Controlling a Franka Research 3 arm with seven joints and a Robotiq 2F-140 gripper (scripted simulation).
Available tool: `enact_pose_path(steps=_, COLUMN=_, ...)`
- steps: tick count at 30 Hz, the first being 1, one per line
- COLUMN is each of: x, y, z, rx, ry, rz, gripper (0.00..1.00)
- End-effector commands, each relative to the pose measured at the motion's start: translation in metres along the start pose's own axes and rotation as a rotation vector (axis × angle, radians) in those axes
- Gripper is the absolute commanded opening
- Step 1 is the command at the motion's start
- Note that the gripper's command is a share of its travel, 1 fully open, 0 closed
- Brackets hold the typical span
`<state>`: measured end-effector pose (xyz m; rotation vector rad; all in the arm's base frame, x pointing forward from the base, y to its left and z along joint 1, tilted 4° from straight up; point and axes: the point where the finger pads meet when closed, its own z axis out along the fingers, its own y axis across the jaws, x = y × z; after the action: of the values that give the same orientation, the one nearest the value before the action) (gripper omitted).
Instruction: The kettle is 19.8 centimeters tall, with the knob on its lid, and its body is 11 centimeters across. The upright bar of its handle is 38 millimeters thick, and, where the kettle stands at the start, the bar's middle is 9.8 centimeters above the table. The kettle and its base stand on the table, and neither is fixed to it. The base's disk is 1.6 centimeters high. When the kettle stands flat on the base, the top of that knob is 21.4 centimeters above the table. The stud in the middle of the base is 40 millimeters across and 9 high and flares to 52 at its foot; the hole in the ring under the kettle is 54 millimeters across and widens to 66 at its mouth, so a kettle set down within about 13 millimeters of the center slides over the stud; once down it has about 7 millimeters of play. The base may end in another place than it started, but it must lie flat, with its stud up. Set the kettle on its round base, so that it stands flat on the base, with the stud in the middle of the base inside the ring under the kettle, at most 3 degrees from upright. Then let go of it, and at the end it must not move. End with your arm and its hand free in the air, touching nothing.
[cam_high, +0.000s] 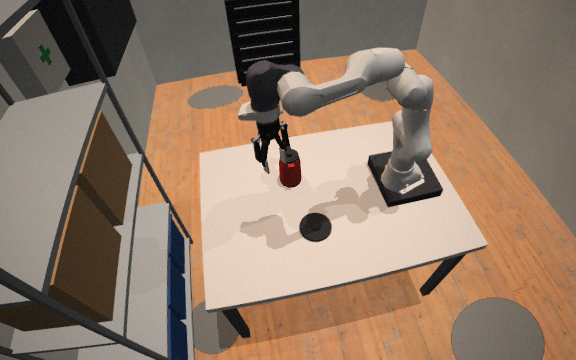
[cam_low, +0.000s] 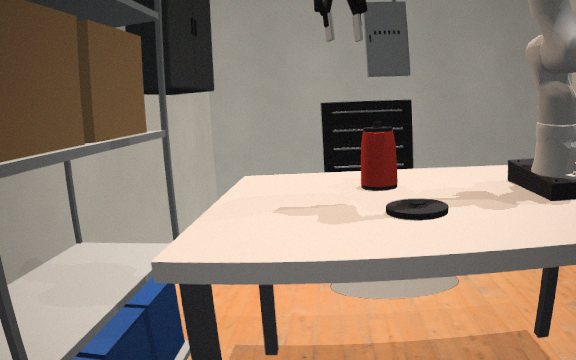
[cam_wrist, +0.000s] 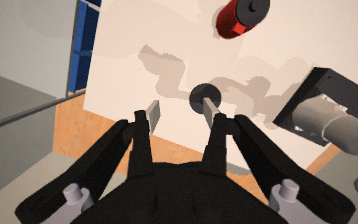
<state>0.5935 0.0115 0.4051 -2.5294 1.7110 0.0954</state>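
Note:
The red kettle (cam_high: 290, 170) with a dark lid and knob stands upright on the white table, also in the exterior view (cam_low: 378, 157) and at the top of the wrist view (cam_wrist: 240, 17). The black round base (cam_high: 315, 227) (cam_low: 416, 207) lies flat on the table nearer the front edge, apart from the kettle; in the wrist view (cam_wrist: 204, 96) one finger partly covers it. My gripper (cam_high: 275, 157) (cam_low: 342, 34) hangs high above the table, up and to the left of the kettle. Its fingers stand half apart with nothing between them (cam_wrist: 181, 109).
The arm's black mount (cam_high: 405, 179) sits at the table's right side. A metal shelf with cardboard boxes (cam_high: 95, 200) and blue bins (cam_high: 177, 280) stands left of the table. A dark vent panel (cam_low: 367, 135) is on the back wall.

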Motion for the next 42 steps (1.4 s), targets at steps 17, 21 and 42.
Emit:
enact_pose_path(steps=17, x=-0.006, y=0.040, z=-0.020, rx=-0.056, ry=0.091, rz=-0.404, gripper=0.47)
enact_pose_path(steps=21, x=-0.004, y=0.040, z=-0.019, rx=-0.056, ry=0.091, rz=-0.398, gripper=0.47)
enact_pose_path(steps=42, x=0.145, y=0.115, z=0.051, rx=-0.012, ry=0.062, rz=0.061, gripper=0.47)
